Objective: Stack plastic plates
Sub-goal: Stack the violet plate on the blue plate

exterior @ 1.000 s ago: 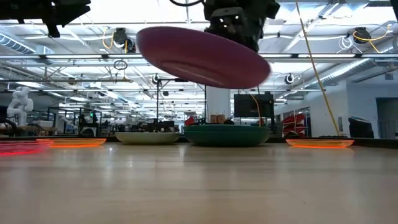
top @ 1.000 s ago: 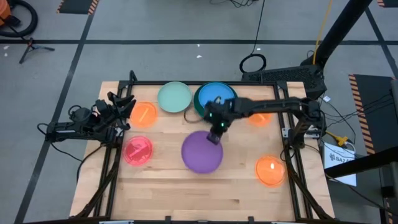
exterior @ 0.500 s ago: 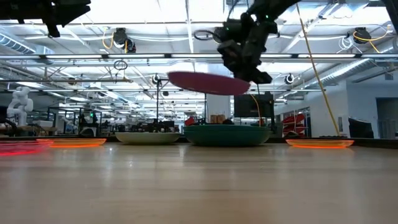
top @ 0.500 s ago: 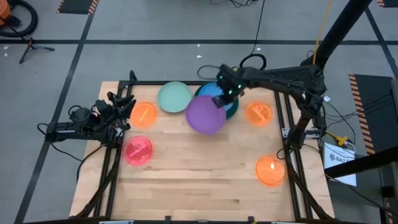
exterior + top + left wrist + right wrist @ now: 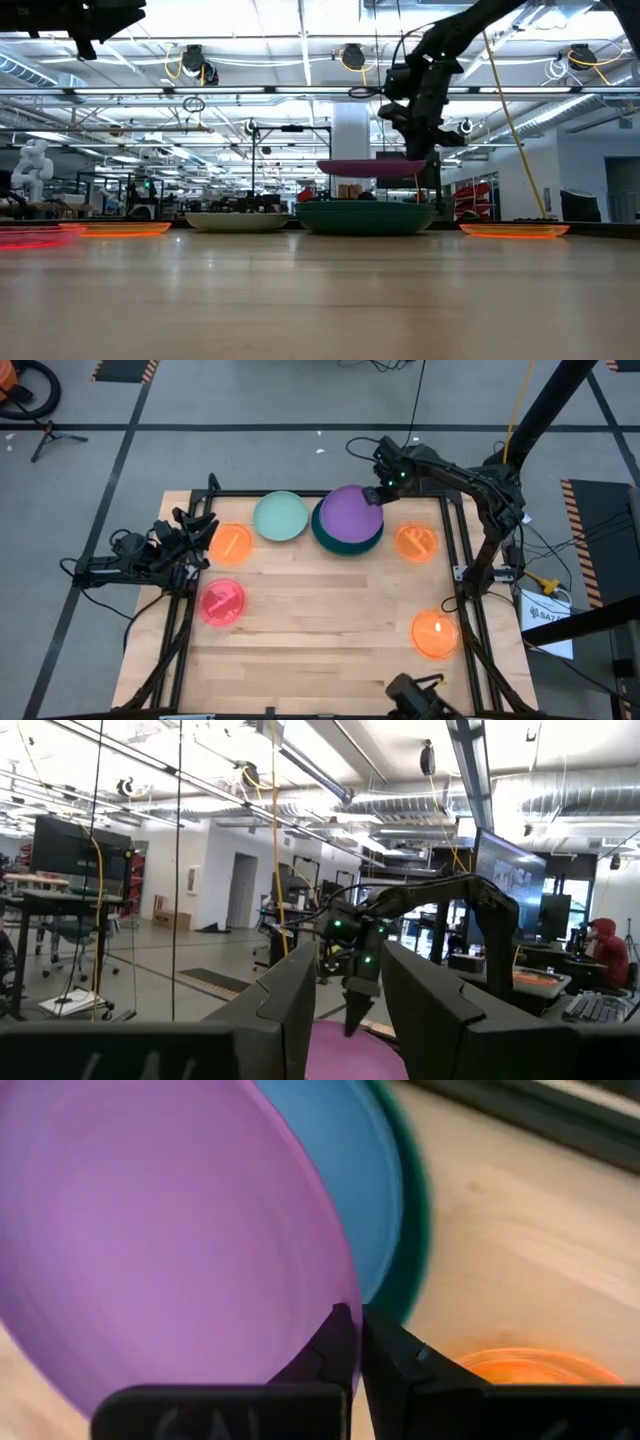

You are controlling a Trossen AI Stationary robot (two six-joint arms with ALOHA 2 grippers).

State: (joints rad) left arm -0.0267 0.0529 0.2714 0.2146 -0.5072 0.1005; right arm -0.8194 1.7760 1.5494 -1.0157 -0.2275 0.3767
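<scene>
one purple plate hangs pinched at its rim in my right gripper, just above the blue plate nested in the dark green plate at the upper middle of the high frame. it looks light, stiff and slick, so i judge a thin edge pinch could let it tilt or slip. my left gripper waits part open and empty at the surface's left edge.
</scene>
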